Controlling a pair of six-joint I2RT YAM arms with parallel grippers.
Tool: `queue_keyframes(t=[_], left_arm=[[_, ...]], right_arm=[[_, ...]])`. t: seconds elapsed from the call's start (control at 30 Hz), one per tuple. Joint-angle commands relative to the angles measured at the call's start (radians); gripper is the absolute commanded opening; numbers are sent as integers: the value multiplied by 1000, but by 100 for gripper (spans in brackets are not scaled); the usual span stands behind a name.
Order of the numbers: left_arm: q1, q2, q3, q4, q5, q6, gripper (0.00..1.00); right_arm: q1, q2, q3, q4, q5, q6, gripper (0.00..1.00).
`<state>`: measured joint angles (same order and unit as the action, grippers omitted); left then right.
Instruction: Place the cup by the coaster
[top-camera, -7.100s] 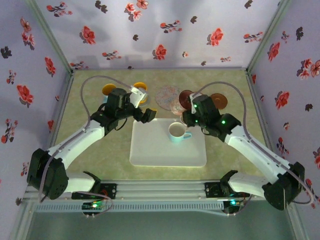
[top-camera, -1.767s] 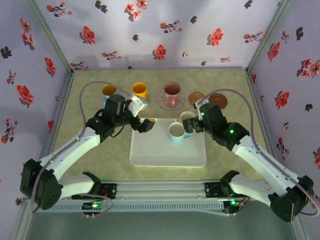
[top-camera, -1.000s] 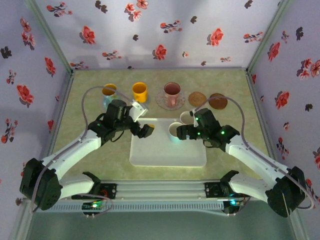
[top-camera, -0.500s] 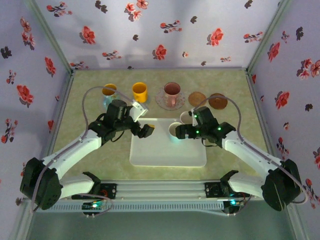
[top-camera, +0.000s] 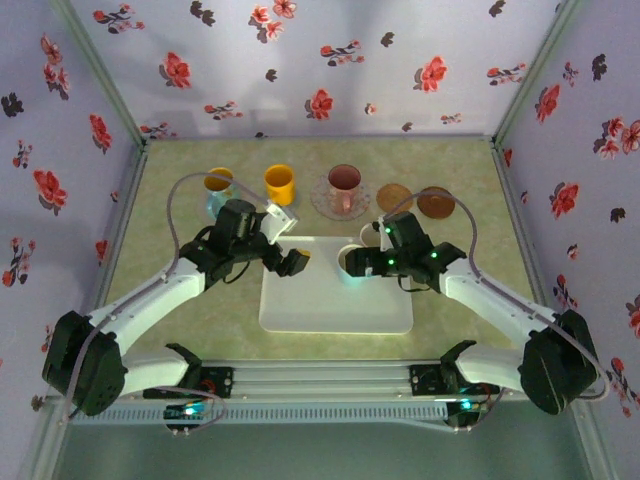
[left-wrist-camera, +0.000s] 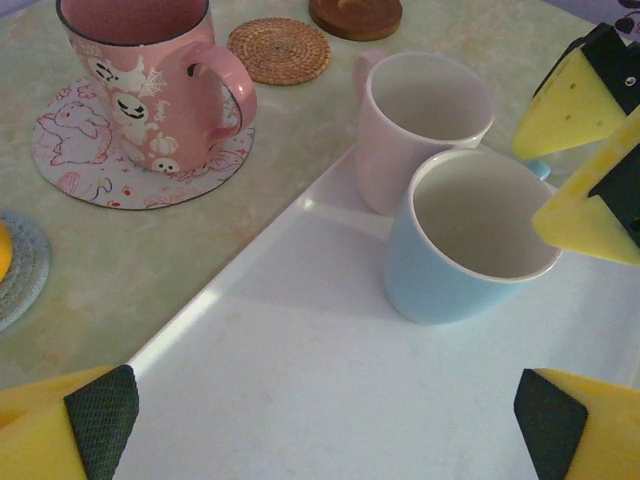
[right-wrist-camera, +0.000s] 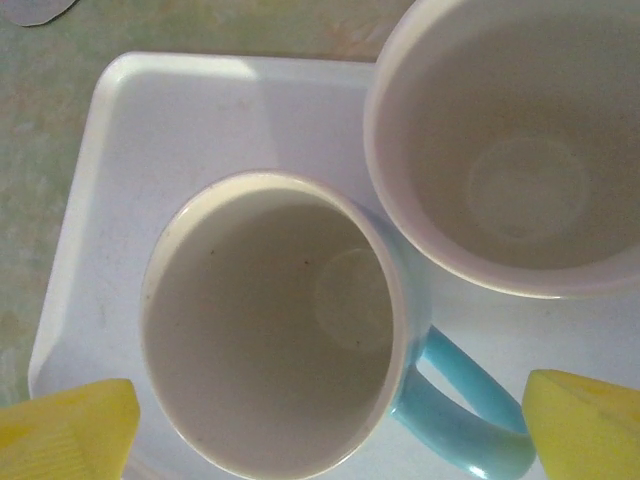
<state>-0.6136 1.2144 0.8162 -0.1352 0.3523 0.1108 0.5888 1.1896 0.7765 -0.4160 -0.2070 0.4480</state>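
A: Position of the blue cup (top-camera: 346, 262)?
B: Upright and empty on the white tray (top-camera: 330, 305), near its far right corner. It is not yet by any coaster.
A: Right claw (top-camera: 358, 266)?
B: Low over that cup. In its wrist view the yellow fingers (right-wrist-camera: 66, 430) stand wide apart, with the rim between and ahead of them and the handle close to the right-hand finger. No clamp on anything. Whether a finger touches the handle, I cannot tell.
A: Left claw (top-camera: 293, 260)?
B: Fingers spread wide as well, holding nothing. It hangs over the tray's far left part, apart from the cup.
A: Coasters with nothing on them?
B: Two: a woven coaster (left-wrist-camera: 279, 50) and a dark wooden coaster (left-wrist-camera: 355, 15), both on the worktop (left-wrist-camera: 300, 135) beyond the tray.
A: Anything close to the blue cup?
B: A pale pink cup (left-wrist-camera: 420, 115), upright just inside the tray's far rim — just beside the blue cup and near the woven coaster.
A: Remaining items?
B: A pink ghost-print mug (left-wrist-camera: 135, 85) on a patterned coaster (left-wrist-camera: 70, 160) — and two yellow cups (top-camera: 280, 183) to its left.
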Motion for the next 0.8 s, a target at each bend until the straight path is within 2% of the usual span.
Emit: queue_keyframes(t=[0.0, 0.3, 0.77], left_arm=[[-8, 5, 3, 17, 21, -10, 100], [-9, 4, -2, 25, 20, -7, 100], [-9, 5, -6, 31, 20, -1, 100]], right_arm=[[-4, -2, -8, 9, -44, 16, 99], [-2, 5, -2, -21, -123, 2, 99], [38, -2, 25, -93, -152, 1, 99]])
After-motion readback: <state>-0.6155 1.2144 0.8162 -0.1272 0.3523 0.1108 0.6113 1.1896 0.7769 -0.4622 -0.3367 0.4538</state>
